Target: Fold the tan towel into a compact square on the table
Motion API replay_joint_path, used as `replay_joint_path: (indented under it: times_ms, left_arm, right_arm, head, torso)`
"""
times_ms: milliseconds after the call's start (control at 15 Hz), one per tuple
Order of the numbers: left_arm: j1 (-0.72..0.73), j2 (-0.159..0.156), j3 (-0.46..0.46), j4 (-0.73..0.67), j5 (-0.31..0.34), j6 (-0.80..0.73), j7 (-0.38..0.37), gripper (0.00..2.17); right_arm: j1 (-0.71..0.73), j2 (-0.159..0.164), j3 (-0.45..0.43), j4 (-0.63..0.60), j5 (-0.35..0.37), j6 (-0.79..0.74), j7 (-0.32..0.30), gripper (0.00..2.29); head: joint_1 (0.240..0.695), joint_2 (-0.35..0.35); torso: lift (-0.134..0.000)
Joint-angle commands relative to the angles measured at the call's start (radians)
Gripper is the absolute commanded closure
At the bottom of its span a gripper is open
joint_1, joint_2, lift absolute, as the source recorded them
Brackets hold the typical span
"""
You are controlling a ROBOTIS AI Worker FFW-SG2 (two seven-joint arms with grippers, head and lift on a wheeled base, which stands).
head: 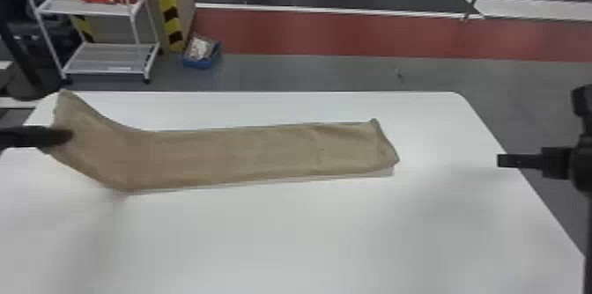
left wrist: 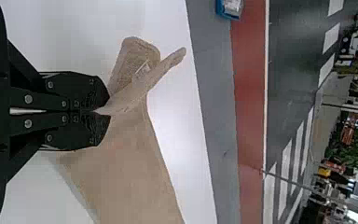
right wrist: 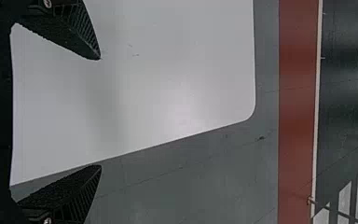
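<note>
Head view: one table [head: 264, 236], one towel [head: 238, 152] pinched in left gripper [head: 66, 136] — right gripper [head: 501, 160] empty, two fingers [right wrist: 77, 35] gaping.

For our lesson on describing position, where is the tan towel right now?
In the head view, the towel lies across the table, its left end pinched in the left gripper.
</note>
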Motion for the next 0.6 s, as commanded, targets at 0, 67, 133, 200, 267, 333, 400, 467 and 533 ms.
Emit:
replay_joint_path:
  times_ms: [0,67,133,200,267,333,400,467,533]
  left_arm:
    - [-0.019,-0.113,-0.034,-0.2,0.019,0.246,0.018,1.91]
    - [-0.036,-0.155,-0.077,-0.256,0.011,0.301,0.032,1.91]
    - [-0.06,-0.188,-0.121,-0.271,0.004,0.335,0.052,1.91]
    - [-0.1,-0.228,-0.172,-0.268,-0.027,0.366,0.062,1.91]
    - [-0.137,-0.267,-0.217,-0.259,-0.059,0.381,0.082,1.91]
    - [-0.163,-0.291,-0.247,-0.24,-0.073,0.393,0.089,1.91]
    - [-0.182,-0.317,-0.279,-0.217,-0.074,0.4,0.11,1.91]
    - [-0.2,-0.343,-0.307,-0.194,-0.082,0.412,0.136,1.91]
    - [-0.217,-0.369,-0.322,-0.171,-0.084,0.421,0.156,1.91]
  right_arm:
    - [0.013,0.002,-0.002,-0.028,0.0,0.022,0.003,0.04]
    - [0.02,0.002,-0.002,-0.043,0.0,0.031,0.006,0.04]
    - [0.025,0.002,-0.002,-0.054,-0.003,0.041,0.008,0.05]
    - [0.031,0.0,-0.002,-0.063,-0.006,0.05,0.009,0.04]
    - [0.037,0.0,-0.003,-0.072,-0.008,0.05,0.009,0.04]
    - [0.043,-0.001,-0.005,-0.077,-0.008,0.056,0.009,0.04]
    - [0.048,-0.001,-0.006,-0.08,-0.008,0.056,0.011,0.04]
    - [0.051,-0.001,-0.009,-0.081,-0.008,0.056,0.009,0.04]
    - [0.055,-0.003,-0.011,-0.081,-0.008,0.056,0.009,0.04]
  head:
    - [0.695,-0.131]
    - [0.695,-0.153]
    - [0.695,-0.184]
    - [0.695,-0.21]
    - [0.695,-0.242]
    - [0.695,-0.293]
    - [0.695,-0.313]
    - [0.695,-0.332]
    - [0.695,-0.348]
  torso:
    - [-0.123]
    - [-0.123]
    - [-0.123]
    - [-0.123]
    - [-0.123]
    - [-0.123]
    - [-0.123]
    - [-0.123]
    - [-0.123]
